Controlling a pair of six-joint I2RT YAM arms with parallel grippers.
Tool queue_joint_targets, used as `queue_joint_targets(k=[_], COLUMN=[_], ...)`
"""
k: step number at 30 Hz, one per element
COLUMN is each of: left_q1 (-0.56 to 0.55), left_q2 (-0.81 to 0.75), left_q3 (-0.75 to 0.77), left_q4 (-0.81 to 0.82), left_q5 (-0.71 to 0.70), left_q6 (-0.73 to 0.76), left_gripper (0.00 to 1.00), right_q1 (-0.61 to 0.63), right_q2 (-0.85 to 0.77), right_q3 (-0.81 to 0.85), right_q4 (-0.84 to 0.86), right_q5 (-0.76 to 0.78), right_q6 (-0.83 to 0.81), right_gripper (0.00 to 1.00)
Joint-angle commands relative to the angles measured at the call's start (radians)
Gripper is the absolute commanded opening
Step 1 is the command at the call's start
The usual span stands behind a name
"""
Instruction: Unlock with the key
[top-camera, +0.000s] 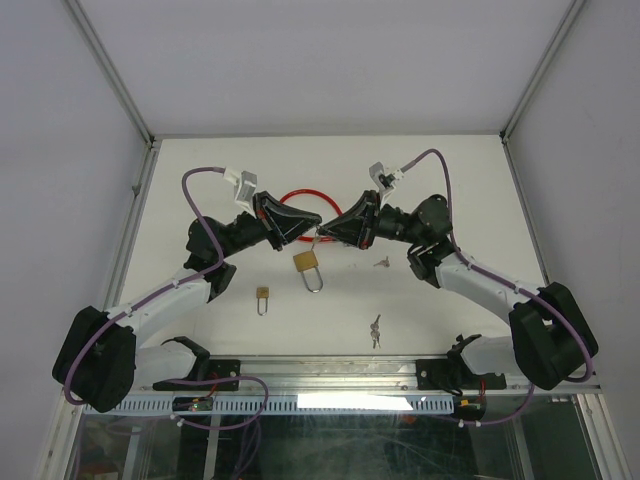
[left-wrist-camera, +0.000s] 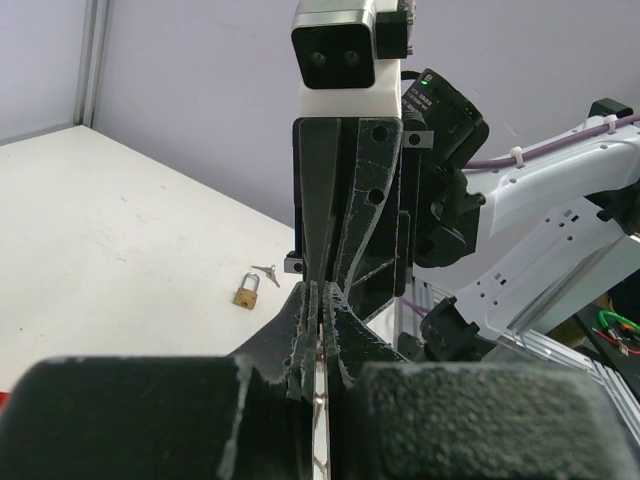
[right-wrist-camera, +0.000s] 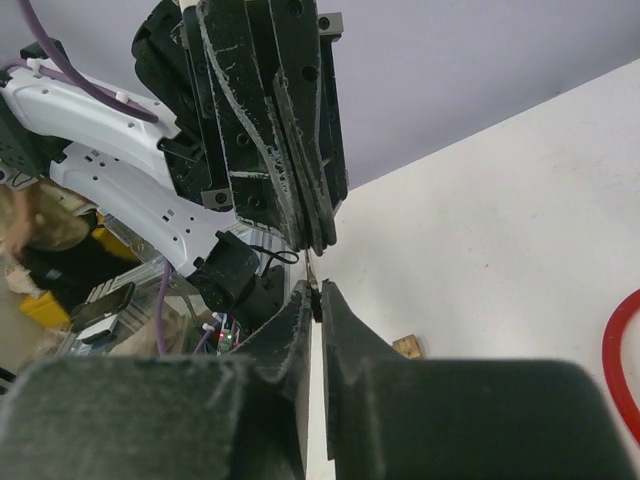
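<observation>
My left gripper (top-camera: 305, 226) and right gripper (top-camera: 330, 228) meet tip to tip above the middle of the table. A thin silver key (right-wrist-camera: 313, 278) spans the short gap between them. The left gripper (left-wrist-camera: 322, 292) is shut on one end of the key (left-wrist-camera: 322, 400), which shows as a bright sliver between its fingers. The right gripper (right-wrist-camera: 316, 300) has its jaws pressed onto the other end. Below them on the table lies a brass padlock (top-camera: 306, 263), shackle toward me; another is seen in the left wrist view (left-wrist-camera: 247, 292). A brass corner of a padlock (right-wrist-camera: 407, 347) shows in the right wrist view.
A red cable loop (top-camera: 305, 193) lies behind the grippers, its arc (right-wrist-camera: 615, 360) showing in the right wrist view. A smaller brass padlock (top-camera: 263, 296) sits front left. Spare keys (top-camera: 380, 262) lie right of the lock, and another bunch (top-camera: 375, 330) near the front rail.
</observation>
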Motion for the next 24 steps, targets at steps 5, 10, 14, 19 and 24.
queue_joint_targets(k=[5,10,14,19,24], left_q1=[-0.010,-0.010,-0.011,-0.011,-0.010], left_q2=[0.000,-0.007,-0.014,-0.011,0.026], left_q3=[0.029,0.051,0.086,0.219,0.404], left_q4=[0.028,-0.079,-0.221,-0.591,-0.950], left_q5=[-0.038,-0.107,-0.177,-0.310,-0.526], left_q6=[-0.031,-0.013,0.020,0.151,0.226], left_gripper=[0.00,0.28,0.60,0.87,0.99], right_q1=[0.005,-0.006,-0.028,-0.051,-0.065], right_q2=[-0.008,-0.041,-0.088,-0.143,-0.214], right_q3=[0.035,-0.015,-0.065,-0.123,-0.178], right_q4=[0.057,-0.010,-0.106,-0.223,-0.318], right_q5=[-0.003,0.044,0.111,0.111,0.111], right_q6=[0.006,-0.014,-0.034,-0.034,-0.034], right_gripper=[0.00,0.00,0.00,0.00,0.00])
